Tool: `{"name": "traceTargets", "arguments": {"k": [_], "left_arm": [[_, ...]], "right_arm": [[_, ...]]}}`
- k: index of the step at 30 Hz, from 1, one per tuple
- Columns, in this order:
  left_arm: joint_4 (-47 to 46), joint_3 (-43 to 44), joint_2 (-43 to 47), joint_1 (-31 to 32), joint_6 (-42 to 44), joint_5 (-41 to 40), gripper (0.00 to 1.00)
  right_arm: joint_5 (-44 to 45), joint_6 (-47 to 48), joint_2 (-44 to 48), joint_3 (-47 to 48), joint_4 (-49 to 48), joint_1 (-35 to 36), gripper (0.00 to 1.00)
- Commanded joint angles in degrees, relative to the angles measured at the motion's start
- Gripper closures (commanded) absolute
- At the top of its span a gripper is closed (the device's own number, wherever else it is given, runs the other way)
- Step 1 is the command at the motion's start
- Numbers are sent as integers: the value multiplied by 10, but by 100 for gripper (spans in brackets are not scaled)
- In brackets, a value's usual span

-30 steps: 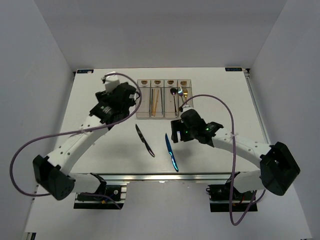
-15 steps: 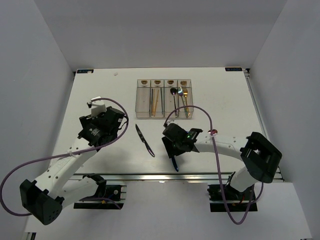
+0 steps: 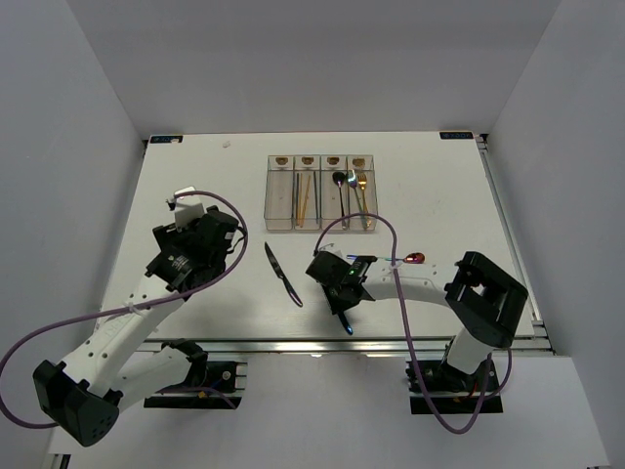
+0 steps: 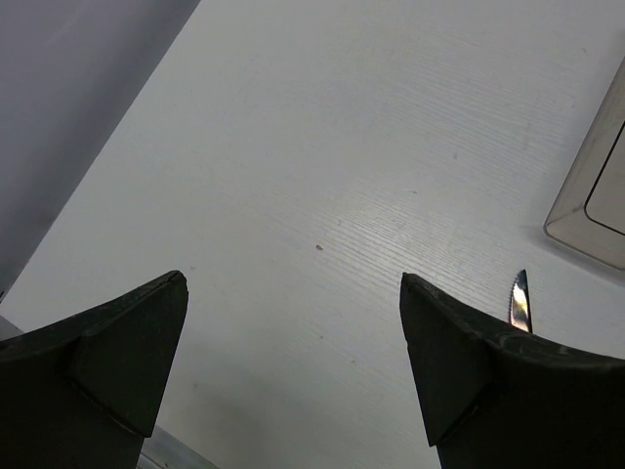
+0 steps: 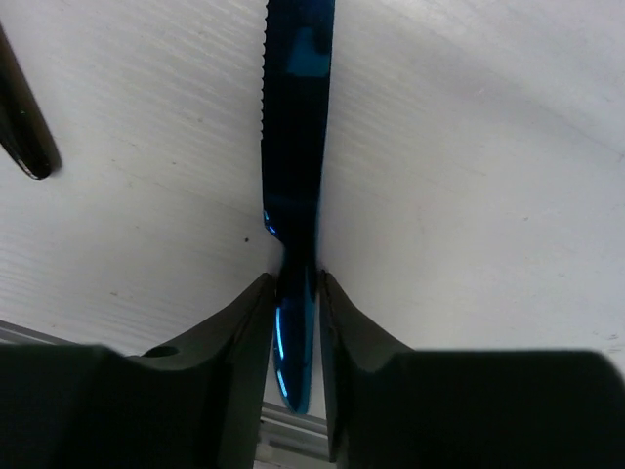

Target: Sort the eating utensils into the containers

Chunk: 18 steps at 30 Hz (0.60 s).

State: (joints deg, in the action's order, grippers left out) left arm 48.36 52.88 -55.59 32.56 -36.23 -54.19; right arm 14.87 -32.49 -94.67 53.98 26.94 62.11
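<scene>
Between the fingertips of the right gripper [image 5: 296, 285] the blue knife [image 5: 296, 117] lies pinched at its handle, blade pointing ahead: the grasp step, likely needing a level lift toward the containers [image 3: 270, 193] beyond.

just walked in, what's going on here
The right gripper has its jaws closed on the blue knife. The left gripper hovers open near the loose black knife. Other utensils already sit in the containers.
</scene>
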Motion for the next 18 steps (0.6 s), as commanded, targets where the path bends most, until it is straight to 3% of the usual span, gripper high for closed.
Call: {"name": "traceTargets", "arguments": {"k": [1,5,9,18], "left_arm": [[-13,-1,17,-3,7,5,2],[-14,-2,21,-3,9,7,2],[-16,-4,28,-3,11,8,2],[-17,-4,31,-3,11,9,2]], "right_arm": [[-9,-21,-37,-9,42,14,70],[-34,-22,-51,-25,33,14,80],[-41,-22,-53,-21,36,15,100],[8,-8,23,38,51,27,100]]}}
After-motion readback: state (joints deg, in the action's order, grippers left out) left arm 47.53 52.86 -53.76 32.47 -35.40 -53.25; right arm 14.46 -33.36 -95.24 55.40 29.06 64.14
